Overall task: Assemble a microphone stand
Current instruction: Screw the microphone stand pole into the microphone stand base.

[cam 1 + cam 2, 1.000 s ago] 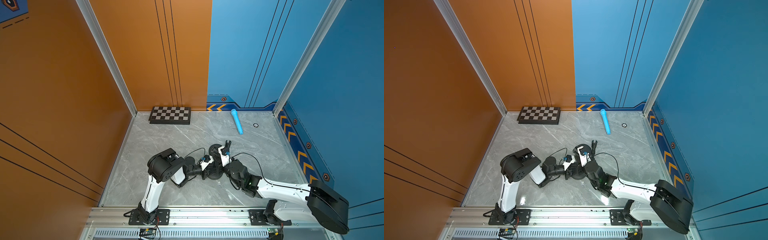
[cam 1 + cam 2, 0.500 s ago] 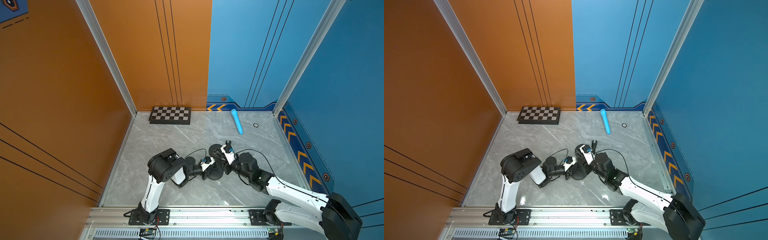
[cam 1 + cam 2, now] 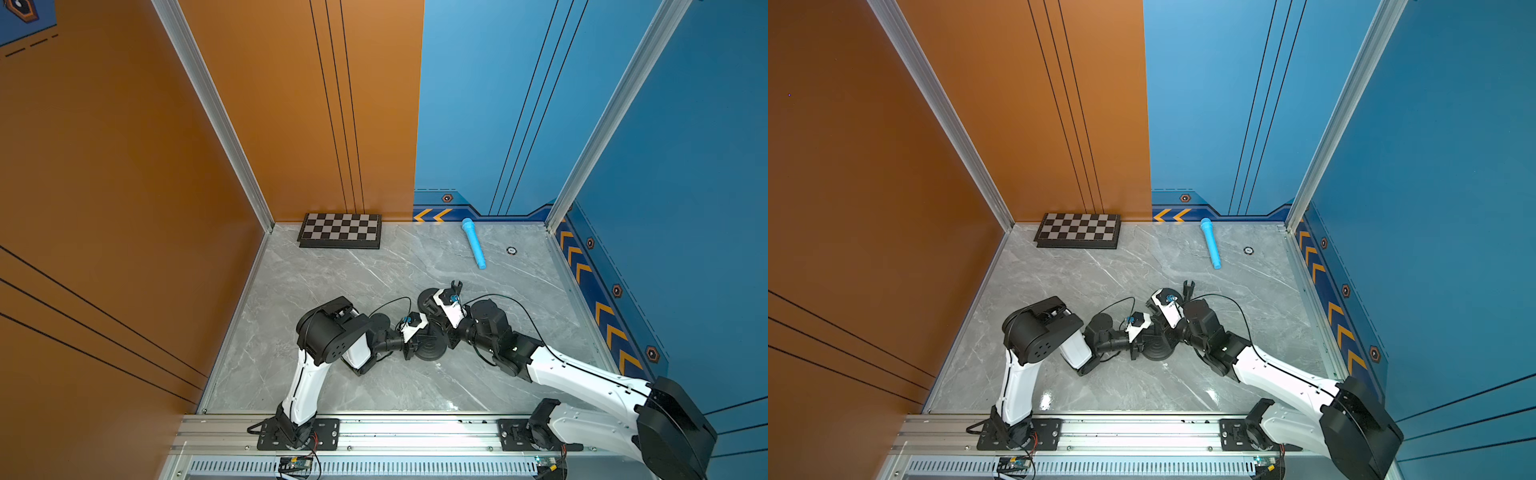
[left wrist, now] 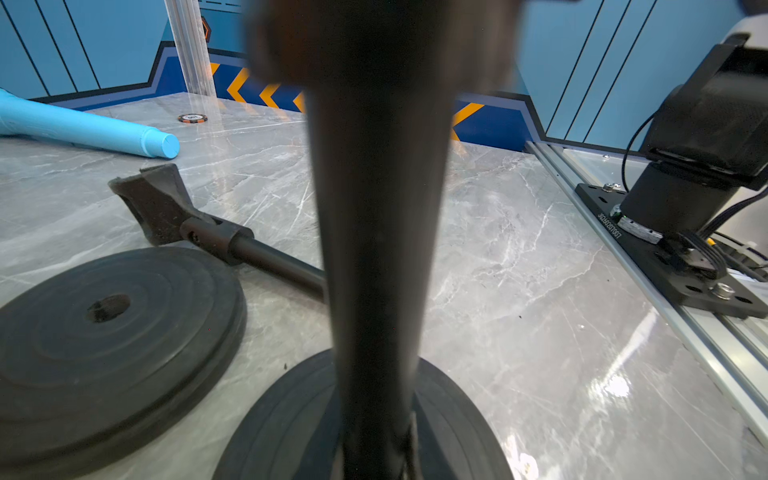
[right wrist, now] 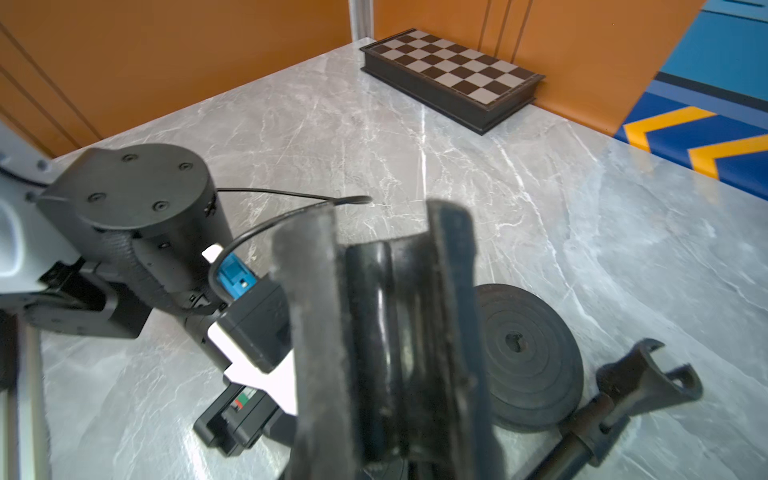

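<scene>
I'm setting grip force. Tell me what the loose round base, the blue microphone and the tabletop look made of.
Loose round base: matte black, concentric ridges, dusty dull surface; probably rubber or rubber-coated metal.
Blue microphone: even light blue, smooth, soft highlights; likely plastic.
Tabletop: grey with white veins, glossy reflections; polished marble or a marble-look surface.

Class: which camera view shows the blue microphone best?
Both top views: the blue microphone lies whole, unobstructed. Left wrist view catches only its handle end; right wrist view misses it.
</scene>
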Controlling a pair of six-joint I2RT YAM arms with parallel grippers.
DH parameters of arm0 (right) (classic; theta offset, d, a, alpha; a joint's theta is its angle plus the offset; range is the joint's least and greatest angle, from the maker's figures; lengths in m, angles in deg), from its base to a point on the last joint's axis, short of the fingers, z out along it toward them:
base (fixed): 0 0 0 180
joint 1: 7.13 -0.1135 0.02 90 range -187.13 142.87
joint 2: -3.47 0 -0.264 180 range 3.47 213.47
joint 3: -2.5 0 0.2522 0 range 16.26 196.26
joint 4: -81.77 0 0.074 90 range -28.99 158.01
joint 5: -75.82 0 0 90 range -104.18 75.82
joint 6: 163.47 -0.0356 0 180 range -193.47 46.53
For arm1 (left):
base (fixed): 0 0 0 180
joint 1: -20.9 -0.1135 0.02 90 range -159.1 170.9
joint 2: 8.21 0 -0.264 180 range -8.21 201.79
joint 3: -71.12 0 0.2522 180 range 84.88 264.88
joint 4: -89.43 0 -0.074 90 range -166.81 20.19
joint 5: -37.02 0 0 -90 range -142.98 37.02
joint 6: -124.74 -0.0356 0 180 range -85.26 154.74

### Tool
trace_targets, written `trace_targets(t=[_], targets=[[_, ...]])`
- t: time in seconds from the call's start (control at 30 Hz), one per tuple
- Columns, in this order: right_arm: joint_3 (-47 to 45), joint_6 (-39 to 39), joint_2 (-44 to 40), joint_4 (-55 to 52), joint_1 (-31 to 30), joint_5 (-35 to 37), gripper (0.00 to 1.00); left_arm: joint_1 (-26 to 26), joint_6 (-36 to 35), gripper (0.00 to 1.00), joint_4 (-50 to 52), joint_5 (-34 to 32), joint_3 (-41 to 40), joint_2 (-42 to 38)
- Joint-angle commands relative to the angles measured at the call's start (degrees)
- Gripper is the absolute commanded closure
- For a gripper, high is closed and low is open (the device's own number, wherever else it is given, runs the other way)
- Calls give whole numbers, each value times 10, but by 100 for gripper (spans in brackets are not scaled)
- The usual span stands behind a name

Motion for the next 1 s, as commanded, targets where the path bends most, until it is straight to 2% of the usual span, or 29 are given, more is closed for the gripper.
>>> trace_targets(t=[0.0,0.07,0.13,0.2,0.3,0.4,0.47,0.5,0.57,0.6,0.7,0.83,0.97], targets=[[-31,-77,1,33,-75,230,100,18,4,77,35,-7,1,1],[-46,-134,1,40,-120,339,100,21,17,75,35,-25,0,-9],[-44,-165,19,39,-150,390,100,23,32,74,35,-38,0,-16],[-29,-164,46,32,-174,409,100,26,39,74,35,-46,2,-19],[-5,-157,77,22,-193,397,100,29,45,75,35,-51,7,-17],[4,-145,89,21,-195,364,100,30,36,88,35,-41,7,-16],[11,-120,83,10,-190,331,94,29,25,99,35,-38,2,-16],[13,-106,76,0,-185,315,87,27,21,100,35,-37,0,-15],[14,-70,55,-12,-169,268,83,23,16,100,35,-31,-4,-14],[10,-50,39,-14,-156,229,78,22,6,100,35,-23,-7,-12],[-6,-6,-12,-16,-90,66,61,22,-23,100,35,-1,-14,-7],[-31,72,-71,-18,-2,-144,48,21,-47,100,35,17,-18,-1],[-34,114,-84,-23,54,-246,41,21,-51,100,35,33,-15,5]])
